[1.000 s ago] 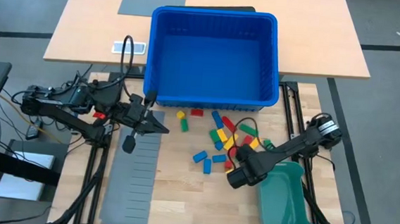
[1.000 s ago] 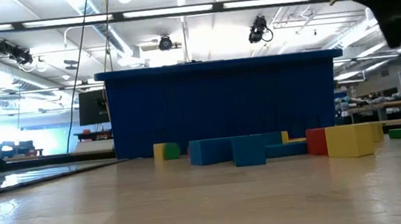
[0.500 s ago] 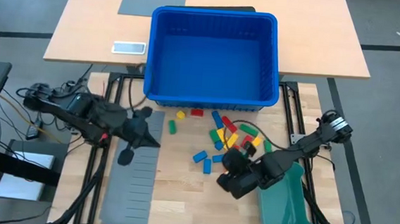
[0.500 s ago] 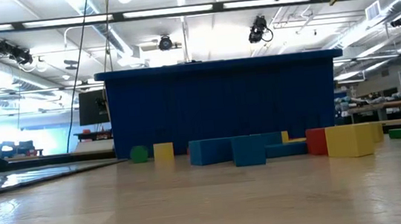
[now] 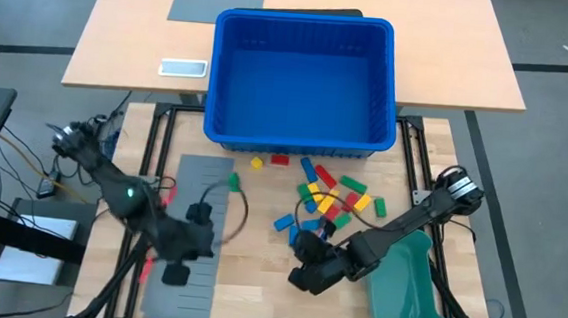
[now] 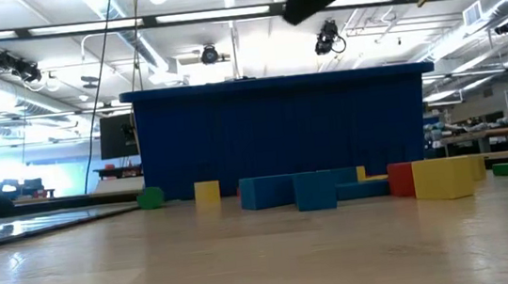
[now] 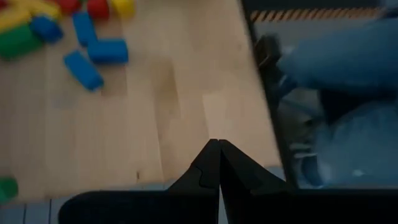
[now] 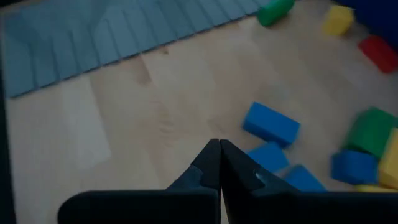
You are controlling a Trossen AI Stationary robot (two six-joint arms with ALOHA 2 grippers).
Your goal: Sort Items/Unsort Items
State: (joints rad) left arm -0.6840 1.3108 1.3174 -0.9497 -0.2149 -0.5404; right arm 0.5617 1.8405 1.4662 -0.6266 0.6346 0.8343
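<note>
On the left side of the wooden surface (image 5: 256,277) lies the flat grey divider sheet (image 5: 184,302), with many narrow slots. The left gripper (image 5: 183,247) hangs above this sheet, its fingers (image 7: 208,165) pressed together and holding nothing. One green block (image 5: 232,180) rests at the far edge of the sheet, apart from the others.

In the middle of the surface the blocks (image 5: 326,197) lie scattered, red, yellow, green and blue mixed without order, just in front of the big blue bin (image 5: 303,80). A yellow block (image 5: 257,162) and a red block (image 5: 280,160) lie close to the wall of the bin. A few blue ones sit nearer to the front edge.

The right gripper (image 5: 306,271) hovers over bare wood just beside these blue blocks, also with its fingers (image 8: 211,165) clenched and empty. Further right, near the corner, stands the teal tray (image 5: 405,288).

Behind the bin there is a second, lighter table (image 5: 123,27) with a grey mat (image 5: 214,8) and a small flat device (image 5: 184,68) on it. From the low view I see a large hall with long ceiling lights (image 6: 222,15) and a dark monitor (image 6: 116,137) at the left.
</note>
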